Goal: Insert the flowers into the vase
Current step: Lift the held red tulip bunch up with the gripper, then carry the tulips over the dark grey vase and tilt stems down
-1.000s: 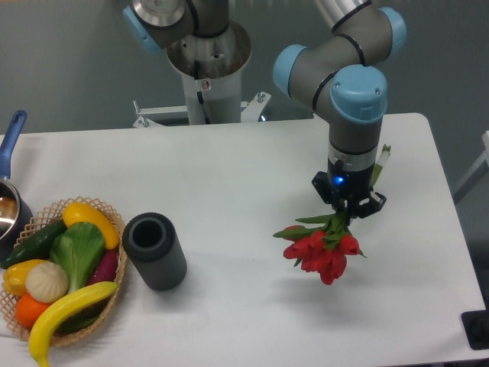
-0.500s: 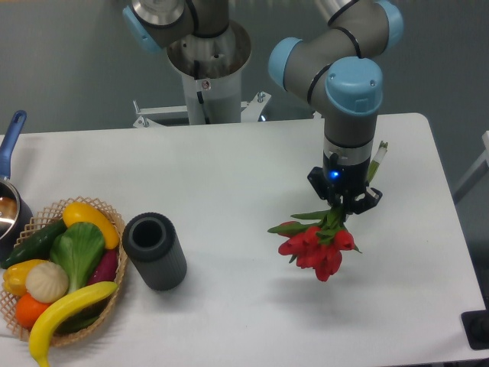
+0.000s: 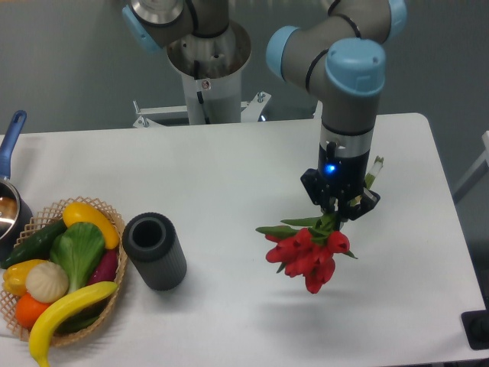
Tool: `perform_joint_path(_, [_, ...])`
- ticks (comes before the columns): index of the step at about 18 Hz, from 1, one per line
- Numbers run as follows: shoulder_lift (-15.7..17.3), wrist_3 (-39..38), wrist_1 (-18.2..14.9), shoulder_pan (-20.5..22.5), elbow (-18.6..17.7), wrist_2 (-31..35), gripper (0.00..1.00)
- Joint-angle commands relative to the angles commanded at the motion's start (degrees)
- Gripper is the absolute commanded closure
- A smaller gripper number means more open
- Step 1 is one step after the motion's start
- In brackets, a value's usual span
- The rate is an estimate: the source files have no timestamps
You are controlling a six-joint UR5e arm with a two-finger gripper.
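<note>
My gripper (image 3: 338, 209) is shut on the flowers (image 3: 306, 253), a bunch of red tulips with green leaves. It holds them by the stems above the table, right of centre, with the red heads hanging down and to the left. A stem end (image 3: 374, 170) sticks up behind the gripper's right side. The vase (image 3: 155, 251), a dark grey ribbed cylinder, stands upright on the table at the left with its round mouth open and empty. The flowers are well to the right of the vase.
A wicker basket (image 3: 112, 300) of fruit and vegetables stands at the front left, touching the vase's left side. A blue-handled pot (image 3: 11, 157) sits at the left edge. The arm's base (image 3: 208, 73) rises behind the table's far edge.
My gripper has lifted the flowers higher off the table and moved them a little to the left, toward the vase. The vase and basket have not moved.
</note>
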Motion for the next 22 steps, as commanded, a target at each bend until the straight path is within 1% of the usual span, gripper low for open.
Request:
perform_joint_path(3, [1.15,-4.30,0.70,1.23,0.44,-9.75,0.97])
perform_joint_path(6, [1.41,-8.53,0.97,1.85,0.53,-19.25,0.97])
perform_joint_path(11, [1.41,-13.63,1.05,1.24,0.53,-30.15,0.97])
perform_joint_path(15, [1.06,-17.76,1.84,0.45,1.32,-35.96,0.97])
perform_joint_path(17, [0.80,-17.94,1.85,0.19,1.58,-38.42,0.97])
perform_joint_path(18, [0.54,-17.86,1.85,-0.42,1.58,-41.83,0.97])
perform_joint_path(19, [0.53,-17.94,1.85,-0.60,1.32,-43.34,0.97])
perform_joint_path(22, [0.62,-18.20,2.02,-2.44,0.70,-44.32,0.97])
